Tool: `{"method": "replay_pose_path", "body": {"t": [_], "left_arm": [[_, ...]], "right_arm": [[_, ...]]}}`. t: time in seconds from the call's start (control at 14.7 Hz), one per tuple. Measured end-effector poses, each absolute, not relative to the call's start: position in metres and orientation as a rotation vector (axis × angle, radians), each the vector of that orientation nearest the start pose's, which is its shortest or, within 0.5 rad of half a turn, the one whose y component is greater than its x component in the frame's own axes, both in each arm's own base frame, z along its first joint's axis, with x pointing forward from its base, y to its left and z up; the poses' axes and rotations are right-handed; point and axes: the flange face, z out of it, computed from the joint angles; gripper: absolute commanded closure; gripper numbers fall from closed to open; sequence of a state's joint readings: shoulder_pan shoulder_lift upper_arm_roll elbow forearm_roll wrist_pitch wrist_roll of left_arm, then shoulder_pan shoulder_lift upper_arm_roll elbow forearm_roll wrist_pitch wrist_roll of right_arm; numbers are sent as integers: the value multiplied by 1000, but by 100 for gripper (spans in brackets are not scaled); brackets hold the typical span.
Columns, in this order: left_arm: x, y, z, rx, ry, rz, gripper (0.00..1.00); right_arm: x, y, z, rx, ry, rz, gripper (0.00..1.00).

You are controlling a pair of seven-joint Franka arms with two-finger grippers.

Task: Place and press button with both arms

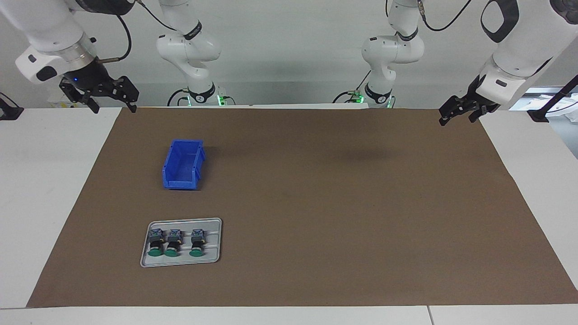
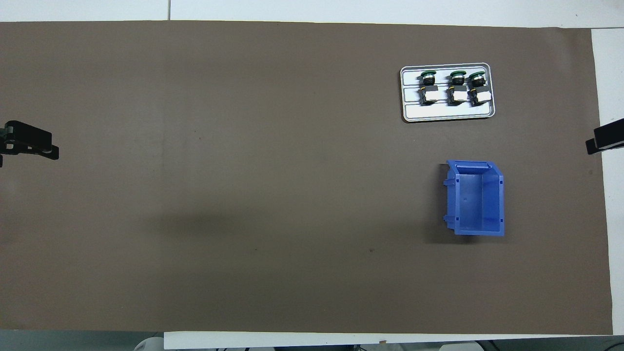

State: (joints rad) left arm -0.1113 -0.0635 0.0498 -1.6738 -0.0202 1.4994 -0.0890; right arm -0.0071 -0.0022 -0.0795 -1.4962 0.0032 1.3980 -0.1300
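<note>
— Cut off overhead: left gripper (image 2: 29, 141) and right gripper (image 2: 604, 139), only black tips showing at the picture's edges.
— And the three buttons (image 1: 174, 243) on the tray (image 1: 214, 259)?
— Too small for markings; terminal blocks blurred.
</note>
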Motion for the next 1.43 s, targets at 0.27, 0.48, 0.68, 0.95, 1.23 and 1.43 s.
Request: {"method": "replay_pose_path", "body": {"t": [0.27, 0.48, 0.68, 0.95, 1.23, 1.43], "left_arm": [[524, -34, 605, -3151, -42, 177, 0], [524, -34, 605, -3151, -42, 177, 0], [524, -34, 605, -3151, -42, 177, 0], [524, -34, 605, -3151, -42, 177, 0], [524, -34, 605, -3151, -42, 177, 0], [524, -34, 605, -3151, -43, 177, 0]], "right_arm": [[575, 19, 598, -3110, -108, 23, 0], [621, 61, 540, -3114, -129, -86, 1], [664, 74, 464, -3103, -63, -124, 4], [698, 81, 377, -3105, -46, -164, 15], [707, 82, 339, -3108, -36, -169, 18], [709, 82, 324, -3109, -33, -173, 21]]}}
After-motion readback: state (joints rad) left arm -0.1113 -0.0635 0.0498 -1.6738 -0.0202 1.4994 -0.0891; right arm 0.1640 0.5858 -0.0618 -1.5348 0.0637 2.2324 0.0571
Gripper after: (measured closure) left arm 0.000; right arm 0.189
